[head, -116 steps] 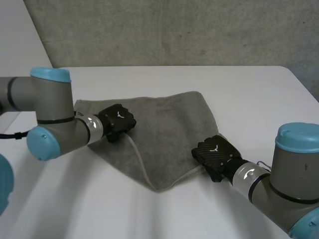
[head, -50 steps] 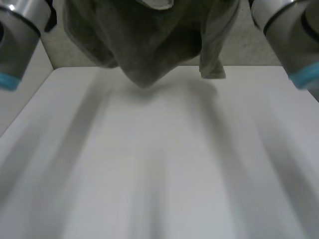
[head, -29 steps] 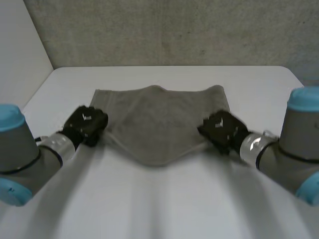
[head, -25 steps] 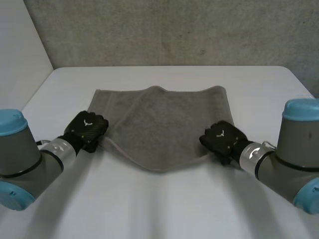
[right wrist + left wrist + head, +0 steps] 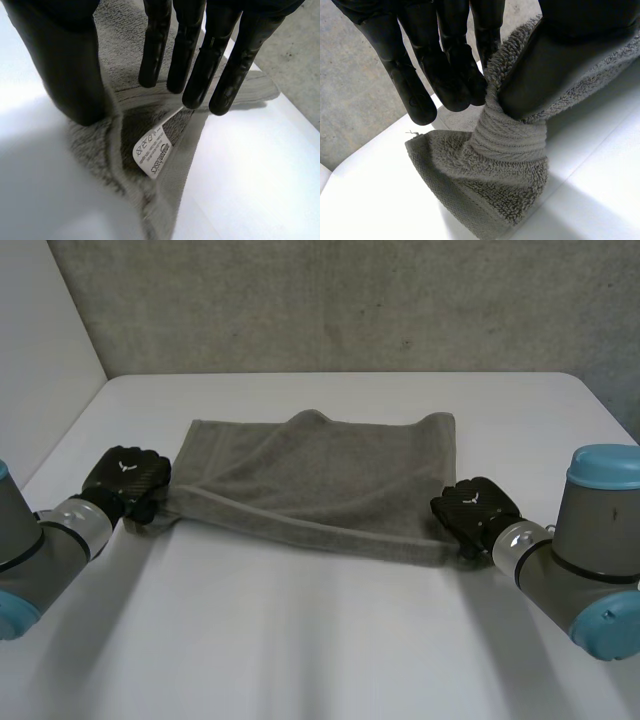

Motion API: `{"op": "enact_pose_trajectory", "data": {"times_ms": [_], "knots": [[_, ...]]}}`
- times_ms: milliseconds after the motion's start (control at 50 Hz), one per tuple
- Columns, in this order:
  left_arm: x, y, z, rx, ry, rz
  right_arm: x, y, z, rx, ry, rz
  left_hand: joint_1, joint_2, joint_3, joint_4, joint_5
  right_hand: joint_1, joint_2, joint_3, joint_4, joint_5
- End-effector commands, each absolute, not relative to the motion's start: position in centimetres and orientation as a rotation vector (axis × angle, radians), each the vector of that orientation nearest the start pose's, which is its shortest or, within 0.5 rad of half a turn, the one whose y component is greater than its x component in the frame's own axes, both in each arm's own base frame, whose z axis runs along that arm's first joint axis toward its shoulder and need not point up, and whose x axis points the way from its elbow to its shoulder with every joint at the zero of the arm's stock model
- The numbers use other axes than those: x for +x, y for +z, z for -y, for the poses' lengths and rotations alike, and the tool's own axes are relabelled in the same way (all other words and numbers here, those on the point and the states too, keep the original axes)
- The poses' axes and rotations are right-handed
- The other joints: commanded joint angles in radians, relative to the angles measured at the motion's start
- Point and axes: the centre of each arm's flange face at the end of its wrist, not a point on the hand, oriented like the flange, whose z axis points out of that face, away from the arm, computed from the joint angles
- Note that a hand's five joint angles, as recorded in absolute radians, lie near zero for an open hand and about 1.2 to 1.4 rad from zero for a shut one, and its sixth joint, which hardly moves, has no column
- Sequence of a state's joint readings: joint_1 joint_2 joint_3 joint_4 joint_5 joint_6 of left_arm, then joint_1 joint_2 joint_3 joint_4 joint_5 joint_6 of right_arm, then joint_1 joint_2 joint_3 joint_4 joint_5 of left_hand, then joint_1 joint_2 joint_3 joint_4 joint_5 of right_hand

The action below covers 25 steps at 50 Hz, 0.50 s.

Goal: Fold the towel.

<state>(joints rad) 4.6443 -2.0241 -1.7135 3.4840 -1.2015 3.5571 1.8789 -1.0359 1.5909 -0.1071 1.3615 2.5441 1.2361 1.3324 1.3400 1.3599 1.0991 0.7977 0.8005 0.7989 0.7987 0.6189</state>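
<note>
The grey towel (image 5: 320, 475) is lying on the white bench (image 5: 320, 650), pulled out into a wide band between the 2 hands, with its far edge lying flat toward the grey wall (image 5: 320, 300) and its near edge running as a thick rolled line from one hand to the other. The left hand (image 5: 125, 480) is sitting at the towel's near left corner, low over the bench, with the left arm (image 5: 40, 540) reaching in behind it. In the left wrist view its fingers (image 5: 445, 75) are pressing against the thumb (image 5: 580, 20) with the corner caught between them, so the cloth is bunching into a tight neck at the pinch and spreading out below it onto the bench. The right hand (image 5: 478, 510) is resting at the near right corner, at the end of the right arm (image 5: 590, 550). In the right wrist view its fingers (image 5: 200, 65) are reaching out straight, set well apart from the thumb (image 5: 65, 65), and nothing is pinched between them; the towel corner is lying on the bench under them. A white label (image 5: 152, 157) is showing on the cloth just below the fingertips, beside a raised fold of the hem near the thumb. I cannot tell whether the thumb is touching that fold.
</note>
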Motion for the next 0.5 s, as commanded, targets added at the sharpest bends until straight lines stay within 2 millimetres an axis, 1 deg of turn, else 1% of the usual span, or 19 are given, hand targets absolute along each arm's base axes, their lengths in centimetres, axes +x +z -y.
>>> {"op": "enact_pose_trajectory", "data": {"times_ms": [20,100,140,160,180,240,420,480,500], "knots": [[-19.2,15.0,33.0,0.951,-2.005,-2.355,24.7,13.7,28.7,-1.319,-1.573,-2.330,0.160,0.064,0.056,0.036,0.123,0.273,0.271,0.272,0.272,0.278],[-19.2,15.6,33.1,0.938,-2.028,-2.345,24.6,14.3,28.2,-1.324,-1.505,-2.349,0.160,0.064,0.056,0.036,0.123,0.297,0.294,0.296,0.296,0.301],[-19.3,17.1,33.1,0.904,-2.086,-2.330,24.5,14.9,27.6,-1.333,-1.464,-2.352,0.160,0.064,0.056,0.036,0.123,0.277,0.274,0.276,0.276,0.281],[-19.3,17.1,33.1,0.903,-2.086,-2.330,24.5,14.9,27.6,-1.333,-1.464,-2.352,0.160,0.064,0.056,0.036,0.123,0.277,0.274,0.275,0.276,0.281],[-19.3,17.6,33.1,0.880,-2.112,-2.332,24.3,15.1,27.4,-1.330,-1.460,-2.352,0.160,0.064,0.056,0.036,0.123,0.259,0.256,0.258,0.258,0.264],[-19.3,18.2,33.0,0.840,-2.145,-2.355,23.9,15.2,27.3,-1.317,-1.454,-2.358,0.160,0.064,0.056,0.036,0.123,0.241,0.239,0.240,0.241,0.246],[-19.5,18.2,32.8,0.820,-2.155,-2.384,23.5,13.9,26.9,-1.315,-1.400,-2.388,0.160,0.064,0.056,0.036,0.123,0.200,0.198,0.199,0.199,0.205],[-19.5,18.1,32.8,0.820,-2.150,-2.390,23.3,13.6,27.0,-1.312,-1.393,-2.400,0.160,0.064,0.056,0.036,0.123,0.233,0.230,0.231,0.232,0.237],[-19.5,18.2,32.8,0.819,-2.151,-2.391,23.2,13.6,27.1,-1.309,-1.396,-2.402,0.160,0.064,0.056,0.036,0.123,0.311,0.308,0.310,0.310,0.315]]}}
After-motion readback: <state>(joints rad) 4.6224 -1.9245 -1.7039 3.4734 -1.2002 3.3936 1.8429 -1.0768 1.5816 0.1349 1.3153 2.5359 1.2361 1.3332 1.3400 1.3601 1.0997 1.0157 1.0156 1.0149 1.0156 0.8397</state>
